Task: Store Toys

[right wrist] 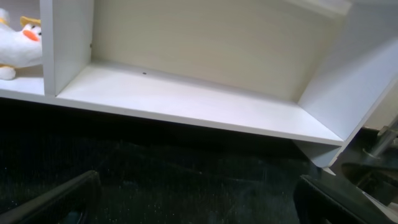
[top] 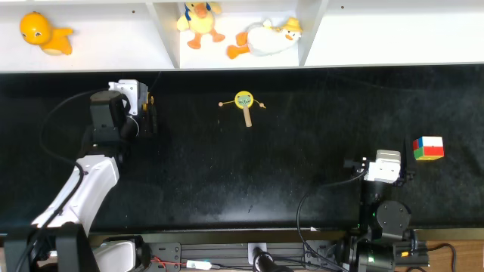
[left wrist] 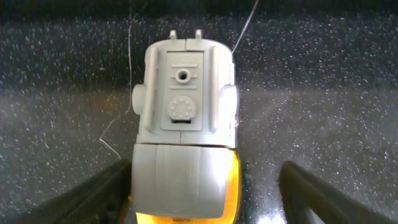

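1. A grey-and-yellow toy (left wrist: pixel 183 106) is being framed between the fingers of the left gripper (left wrist: pixel 202 186). A blocky grey casing is being presented uppermost, with a round screw hole, a small ridged disc and a rectangular panel. Yellow is being glimpsed beneath its near end.
2. This toy is lying on the table (top: pixel 302 189) at the far left, near the shelf (top: pixel 378 66). The left gripper's fingers are being held apart on either side of it: one is just beside the casing, while a clear gap is being left at the other.
3. The right gripper (right wrist: pixel 198 183) is being held at the table's right front, facing the shelf's right compartment, with its fingers spread wide.
4. The work is being done on a black, speckled tabletop. A white shelf is standing along its far edge, divided by upright walls into three compartments.
5. Six toys are being counted:
   - the grey-and-yellow toy;
   - one orange duck (top: pixel 45 34) in the left compartment;
   - one yellow plush duck (top: pixel 200 21) and one white plush duck (top: pixel 265 39), the latter lying on its side, in the middle compartment;
   - one rattle drum (top: pixel 244 102) on a wooden stick at mid-table;
   - one coloured cube (top: pixel 428 148) at the right.
6. Two grippers are being counted.
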`<action>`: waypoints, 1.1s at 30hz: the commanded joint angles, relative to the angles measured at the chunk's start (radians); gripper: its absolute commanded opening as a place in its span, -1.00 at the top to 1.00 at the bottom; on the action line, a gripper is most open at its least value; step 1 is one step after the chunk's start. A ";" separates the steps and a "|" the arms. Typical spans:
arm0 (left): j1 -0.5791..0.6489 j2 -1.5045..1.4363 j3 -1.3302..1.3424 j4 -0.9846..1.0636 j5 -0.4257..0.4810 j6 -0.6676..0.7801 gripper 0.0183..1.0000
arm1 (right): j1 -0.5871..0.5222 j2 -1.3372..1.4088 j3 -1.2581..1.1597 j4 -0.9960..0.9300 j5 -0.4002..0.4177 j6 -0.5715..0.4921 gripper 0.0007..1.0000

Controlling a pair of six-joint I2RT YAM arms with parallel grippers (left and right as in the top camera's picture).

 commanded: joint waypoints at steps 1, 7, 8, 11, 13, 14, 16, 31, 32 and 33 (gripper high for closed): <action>-0.006 0.004 -0.008 0.005 -0.009 -0.007 0.19 | -0.002 -0.006 -0.014 0.005 -0.003 0.006 -0.99; -0.006 -0.113 -0.011 -0.074 -0.010 -0.006 0.43 | -0.002 -0.005 -0.014 0.005 -0.003 0.006 -0.99; -0.006 -0.147 -0.011 -0.101 -0.010 -0.006 0.44 | -0.002 -0.005 -0.014 0.005 -0.003 0.006 -0.99; -0.006 -0.290 -0.011 -0.223 -0.010 -0.006 0.46 | -0.002 -0.005 -0.014 0.005 -0.003 0.006 -0.99; -0.006 -0.351 -0.011 -0.256 -0.010 -0.002 0.46 | -0.002 -0.005 -0.014 0.005 -0.003 0.006 -0.99; -0.006 -0.381 -0.010 -0.262 -0.010 -0.002 0.46 | -0.002 -0.005 -0.014 0.005 -0.003 0.006 -0.99; -0.006 -0.415 0.000 -0.262 -0.009 -0.002 0.46 | -0.002 -0.005 -0.014 0.005 -0.003 0.006 -0.99; -0.024 -0.079 0.306 -0.138 -0.009 -0.003 0.46 | -0.002 -0.005 -0.014 0.005 -0.003 0.006 -0.99; -0.024 -0.035 0.340 -0.130 -0.008 -0.003 0.45 | -0.002 -0.005 -0.014 0.005 -0.003 0.006 -0.99; -0.024 -0.004 0.365 -0.127 -0.009 -0.003 0.45 | -0.002 -0.005 -0.014 0.005 -0.003 0.006 -0.99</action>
